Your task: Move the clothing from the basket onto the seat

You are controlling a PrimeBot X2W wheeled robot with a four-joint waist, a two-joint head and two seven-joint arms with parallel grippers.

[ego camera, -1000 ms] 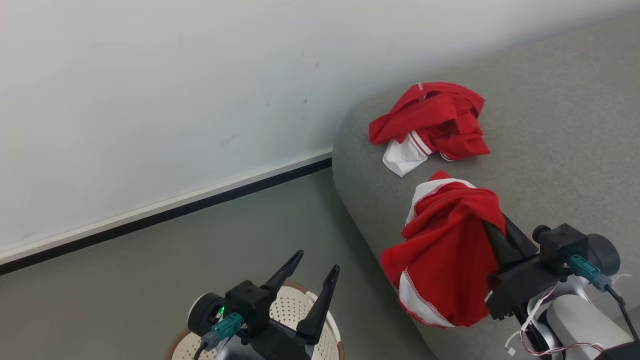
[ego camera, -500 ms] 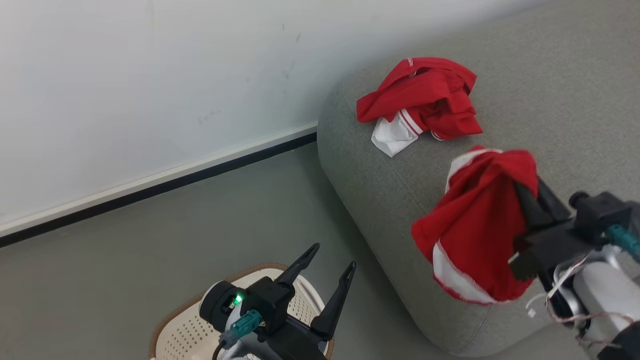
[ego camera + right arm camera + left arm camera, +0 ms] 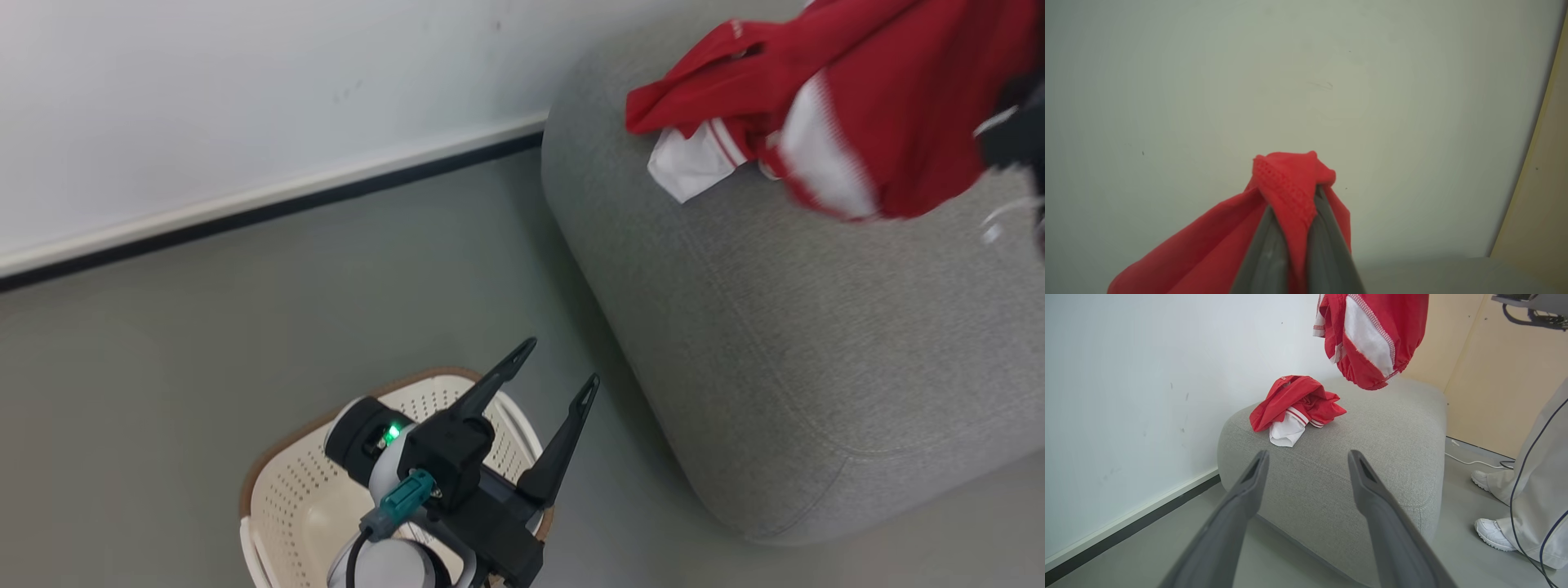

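One piece of red clothing with white panels [image 3: 890,106] hangs in the air over the seat [image 3: 775,343], held by my right gripper [image 3: 1293,200], which is shut on a bunched red fold [image 3: 1286,179]. In the left wrist view the same piece [image 3: 1372,335] dangles well above the grey seat [image 3: 1363,457]. A second red and white piece [image 3: 682,102] lies crumpled on the seat near the wall [image 3: 1294,406]. My left gripper [image 3: 557,366] stands open over the cream basket [image 3: 269,482], with nothing between its fingers [image 3: 1308,457].
The basket sits on the grey floor to the left of the seat, close to the white wall with a dark skirting. A person's legs in pale trousers and white shoes [image 3: 1494,535] stand to the right of the seat, by a white cable.
The head camera has shifted. My right gripper has lifted the red garment from the seat's front edge to high above the seat. The left gripper stays open over the basket.
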